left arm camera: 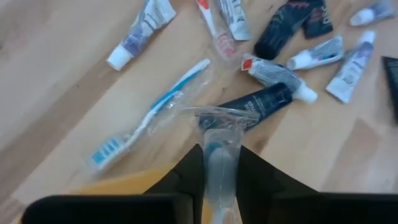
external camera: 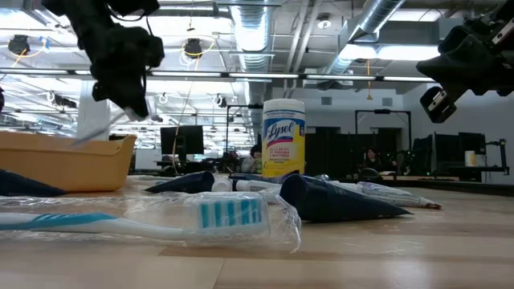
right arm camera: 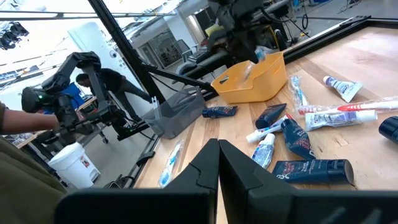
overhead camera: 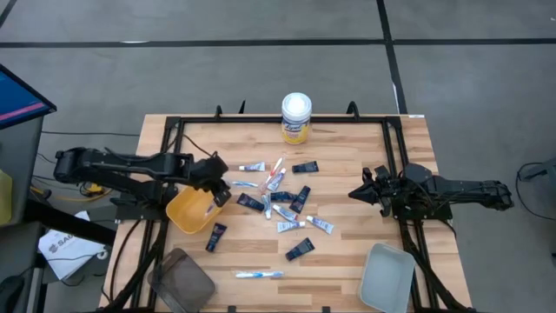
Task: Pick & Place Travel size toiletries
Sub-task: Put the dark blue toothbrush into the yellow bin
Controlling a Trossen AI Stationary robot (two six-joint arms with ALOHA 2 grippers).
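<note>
1. Over the yellow bin (overhead camera: 189,211), your left gripper (overhead camera: 215,196) pinches a wrapped toothbrush (left arm camera: 217,163).
2. Count three more toothbrushes (overhead camera: 259,274) on the table (overhead camera: 347,261), among roughly seven black tubes (overhead camera: 300,249) and six white tubes (overhead camera: 319,225).
3. The right wrist view shows a person; your right gripper (overhead camera: 360,193) is closed and empty.

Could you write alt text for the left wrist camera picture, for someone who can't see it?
The left hand grips a wrapped toothbrush above a wooden table. Beyond lie another toothbrush and scattered small tubes.
</note>
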